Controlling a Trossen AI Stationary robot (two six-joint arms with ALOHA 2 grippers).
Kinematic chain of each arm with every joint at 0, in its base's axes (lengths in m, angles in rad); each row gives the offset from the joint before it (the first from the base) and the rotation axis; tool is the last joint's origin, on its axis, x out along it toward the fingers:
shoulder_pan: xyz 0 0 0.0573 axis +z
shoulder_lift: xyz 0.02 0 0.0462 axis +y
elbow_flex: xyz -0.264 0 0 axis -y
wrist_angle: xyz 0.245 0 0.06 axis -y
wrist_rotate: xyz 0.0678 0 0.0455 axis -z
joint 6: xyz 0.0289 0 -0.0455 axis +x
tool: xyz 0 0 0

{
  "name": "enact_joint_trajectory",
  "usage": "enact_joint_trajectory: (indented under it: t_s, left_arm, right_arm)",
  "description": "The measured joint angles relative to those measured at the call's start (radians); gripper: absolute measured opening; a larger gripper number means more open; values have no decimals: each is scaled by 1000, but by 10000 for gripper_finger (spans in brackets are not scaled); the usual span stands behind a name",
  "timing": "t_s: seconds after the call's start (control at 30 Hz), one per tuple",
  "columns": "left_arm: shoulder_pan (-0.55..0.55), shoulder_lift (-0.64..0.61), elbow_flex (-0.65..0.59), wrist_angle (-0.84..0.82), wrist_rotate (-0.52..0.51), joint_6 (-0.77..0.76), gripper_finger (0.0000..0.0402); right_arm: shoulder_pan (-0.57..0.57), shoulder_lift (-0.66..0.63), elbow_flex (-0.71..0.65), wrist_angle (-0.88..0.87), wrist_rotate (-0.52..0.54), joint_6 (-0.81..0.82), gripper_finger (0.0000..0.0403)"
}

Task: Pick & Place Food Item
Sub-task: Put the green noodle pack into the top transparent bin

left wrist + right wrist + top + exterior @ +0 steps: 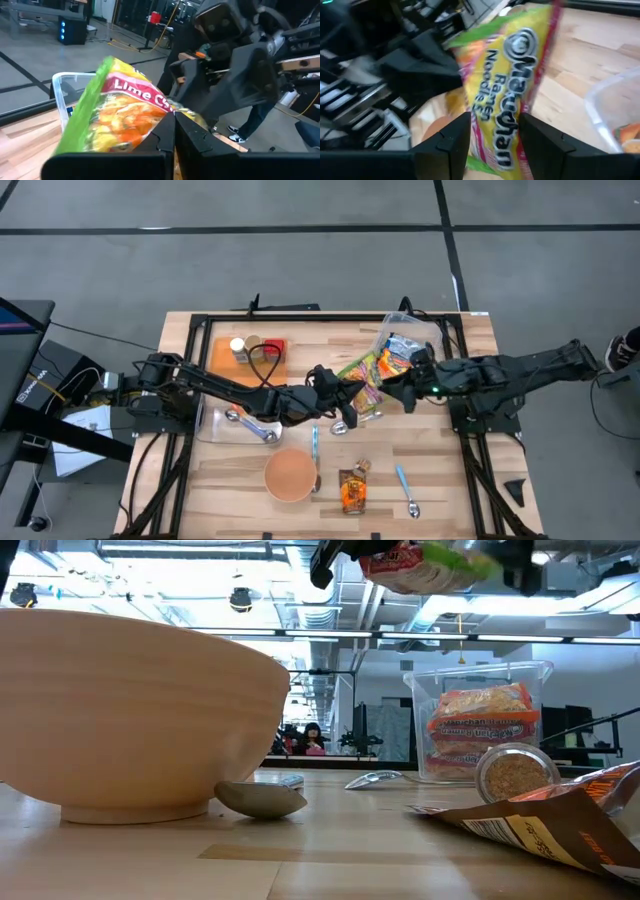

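1. Table: a pale wooden top, on which all items below are laid out.
2. Left arm, reaching from the left edge toward the centre. Its left gripper is seen with fingers fully closed, pinching one end of the noodle packet.
3. Right arm, reaching in from the right edge. Its right gripper is seen partly open, the fingers set either side of the packet's other end; a grip is judged not yet made, and contact is not plainly shown.
4. Clear container: placed at the far right of the table, with further food packets inside.
5. Wooden bowl: placed near the front edge, apparently empty.
6. Noodle packet: yellow and green ramen, the task's item. It is held aloft by the left gripper, above mid-table, clear of the surface in the low view, just beside the container.
7. Snack packet: orange and brown, lying beside the bowl.
8. Spoons: a blue-handled spoon near the front right and a metal spoon left of centre.
9. Progress: the pick is judged done, the packet being off the table. The placing is not yet done; the destination cannot be told.
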Motion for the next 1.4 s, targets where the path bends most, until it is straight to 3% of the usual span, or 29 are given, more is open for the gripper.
enact_joint_trajectory:
  t_s: [0.23, 0.57, 0.9, 1.07, 1.4]
  left_arm:
    - [-18, 0, 1, 9, -4, 0, 0]
    - [-39, 0, 1, 16, 1, 0, 0]
    - [-39, 0, 2, 2, 8, 0, 12]
    - [-41, -21, -2, -116, 15, -3, 49]
    - [-57, -55, -1, -201, 11, 15, 122]
  right_arm:
    - [-23, 61, -2, 73, -45, -15, 150]
    - [3, 57, -2, 85, -10, -16, 9]
    - [55, 30, 0, 77, 81, -9, 1]
    - [59, -24, 2, 33, 87, -8, 1]
    - [15, -188, 8, -248, 120, -7, 0]
